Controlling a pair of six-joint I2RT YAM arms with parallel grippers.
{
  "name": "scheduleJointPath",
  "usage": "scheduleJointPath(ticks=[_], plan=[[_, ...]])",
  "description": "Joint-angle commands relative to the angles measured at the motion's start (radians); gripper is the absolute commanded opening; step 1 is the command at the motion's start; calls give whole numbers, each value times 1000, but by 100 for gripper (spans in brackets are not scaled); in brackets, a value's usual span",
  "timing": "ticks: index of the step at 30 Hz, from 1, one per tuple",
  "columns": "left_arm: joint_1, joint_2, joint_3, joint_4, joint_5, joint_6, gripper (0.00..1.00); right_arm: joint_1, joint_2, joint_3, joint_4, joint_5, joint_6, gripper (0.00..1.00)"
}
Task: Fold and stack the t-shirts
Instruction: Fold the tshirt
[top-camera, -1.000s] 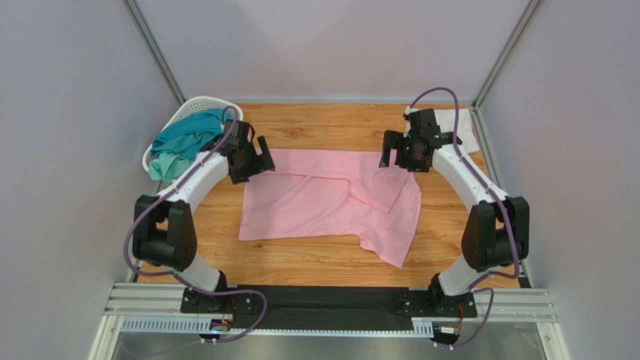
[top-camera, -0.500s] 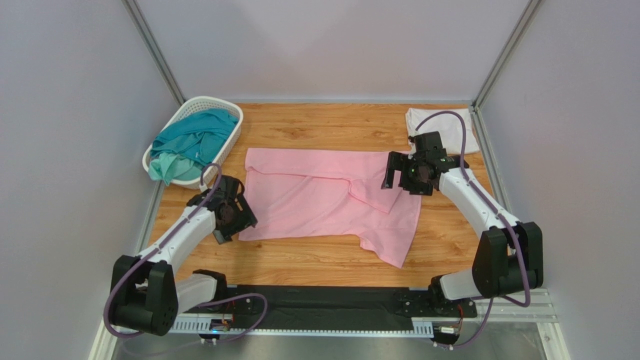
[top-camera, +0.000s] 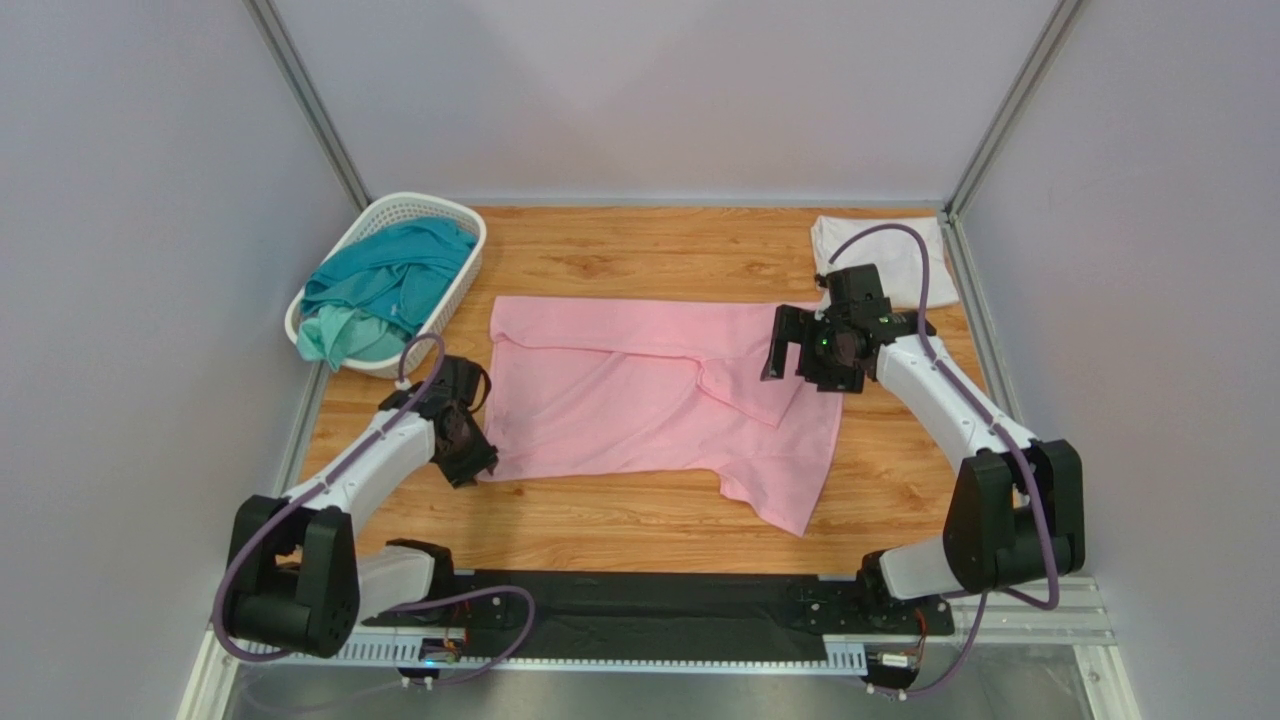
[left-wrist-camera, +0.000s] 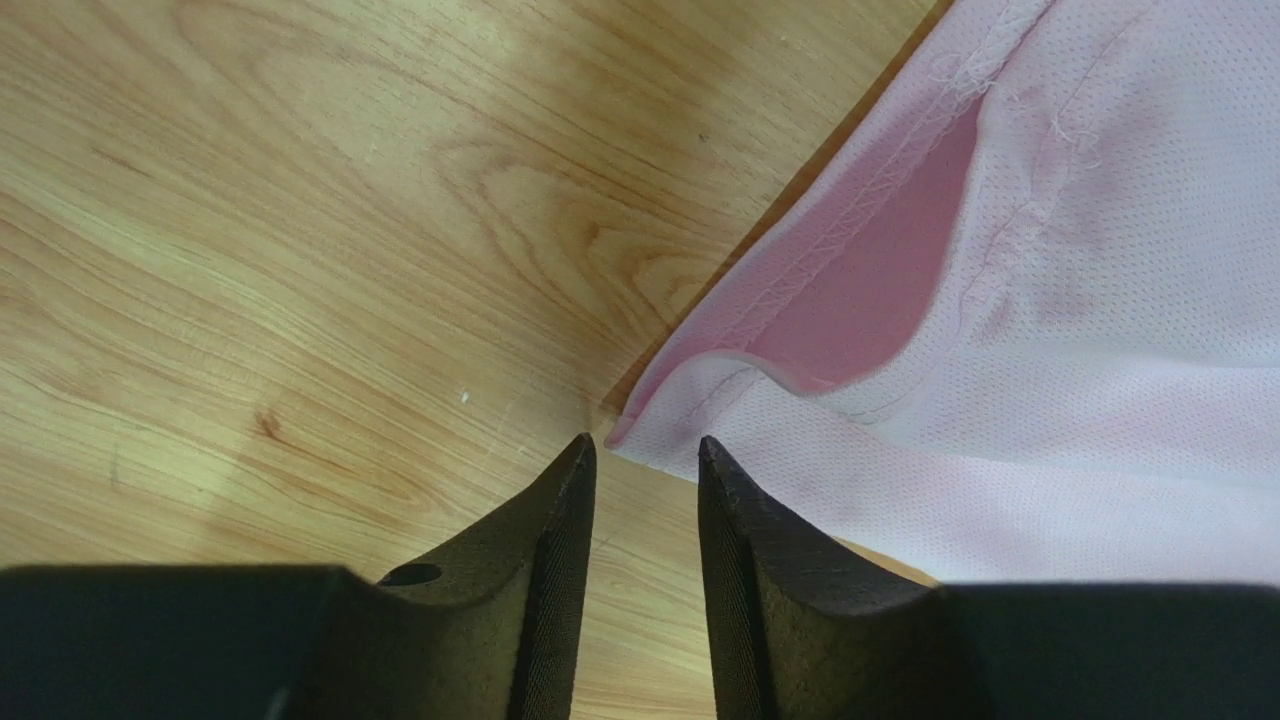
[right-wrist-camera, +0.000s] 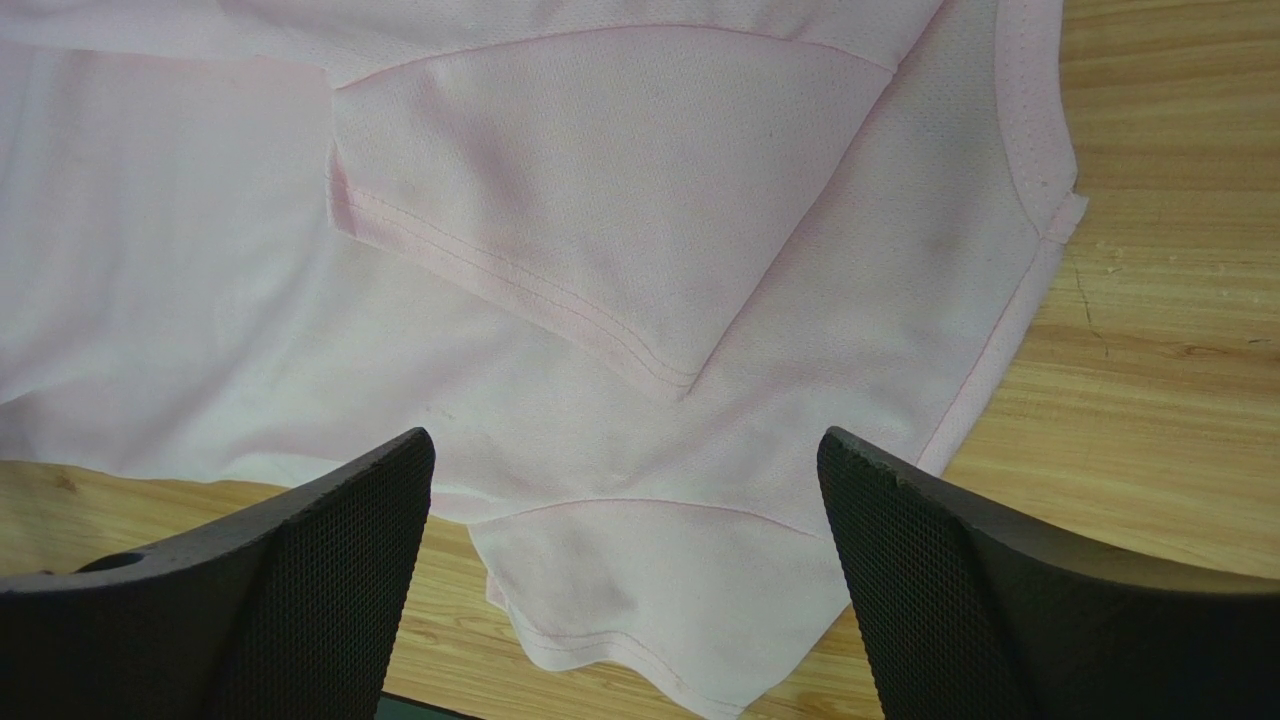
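A light pink t-shirt (top-camera: 646, 398) lies spread on the wooden table, with a sleeve folded over its right part. My left gripper (top-camera: 470, 462) is low at the shirt's near left corner. In the left wrist view its jaws (left-wrist-camera: 643, 450) stand open by a narrow gap with only wood between them, and the pink hem corner (left-wrist-camera: 631, 428) lies just ahead of the tips. My right gripper (top-camera: 793, 348) hovers wide open over the shirt's right side (right-wrist-camera: 624, 443), touching nothing. A teal t-shirt (top-camera: 383, 278) lies bunched in the basket. A white t-shirt (top-camera: 890, 248) lies at the back right corner.
The white lattice basket (top-camera: 455, 225) stands at the back left, against the left wall. Grey walls and metal posts close in the table on three sides. A black rail (top-camera: 646, 600) with the arm bases runs along the near edge.
My left arm swung from the shirt's far left corner by the basket down to its near left corner, and its jaws narrowed. My right gripper shifted slightly nearer, still wide open.
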Motion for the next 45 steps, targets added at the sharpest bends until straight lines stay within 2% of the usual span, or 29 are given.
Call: scheduleJointPath(ticks=[1,10,14,17,20,21,22,30,38,45], plan=[[6,1,-11,2,-5,-15,38,2,-1,-1,13,-1,-4,100],[10,62,-8,64,8,8,36,54,-59,-33,-62,32,-14,100],[15,70,-4,79,10,25,33,135,-90,-59,-116,71,-10,100],[18,82,-1,88,16,37,26,202,-99,-67,-154,112,18,100],[20,90,-1,107,25,48,13,273,-99,-70,-178,114,35,100],[20,88,1,108,31,50,3,291,-96,-79,-187,114,35,100],[20,84,1,107,33,51,0,308,-93,-82,-196,115,38,100],[20,-10,-16,99,14,70,0,549,-22,-133,-320,206,159,97],[20,-25,-8,78,-4,62,0,574,5,-242,-280,227,184,87],[20,-24,3,70,-1,60,0,563,111,-217,-211,242,112,84]])
